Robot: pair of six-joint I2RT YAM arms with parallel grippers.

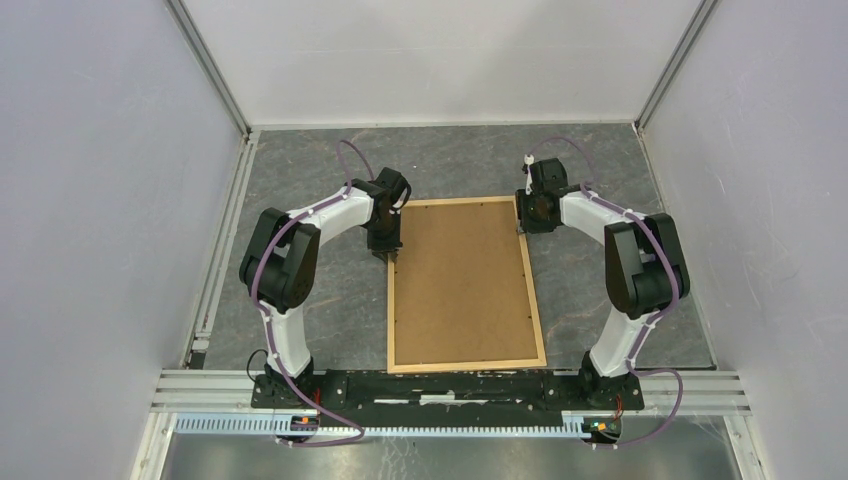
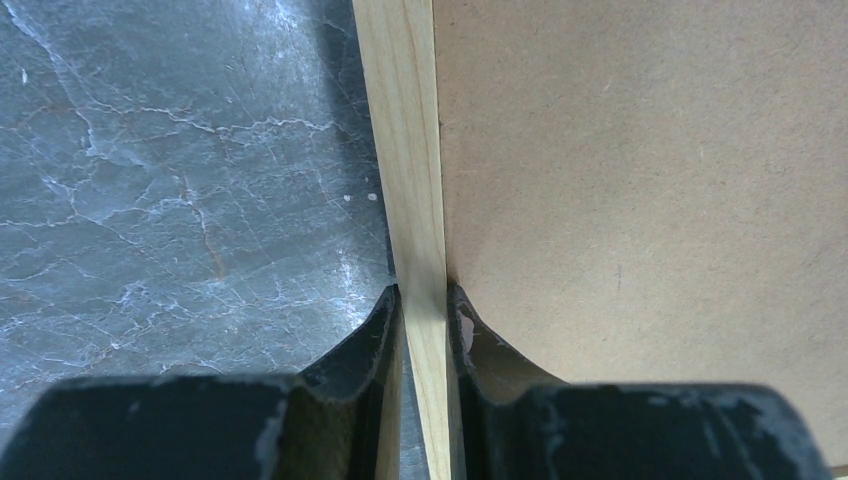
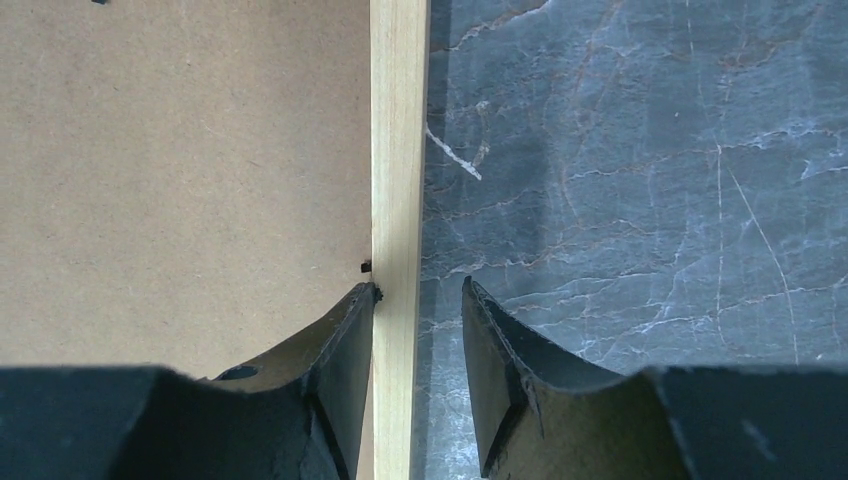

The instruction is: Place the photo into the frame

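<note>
Since the frame (image 1: pixel 466 365) is thin wood strip, prob. light, stiff but twistable, take it by both long rails. It lies flat round the brown board (image 1: pixel 462 280). Left gripper (image 2: pixel 424 300) clamps rail left of board; right gripper (image 3: pixel 420 300) straddles rail right of board, not gripping. Photo not visible. No writing.

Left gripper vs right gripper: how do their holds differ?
The left gripper is shut on the frame at its left strip, both fingers touching; the right gripper only straddles the right strip, outer finger standing off. The left gripper sits nearer along its strip; the right gripper is by the far corner. Both have one finger over the brown board.
</note>
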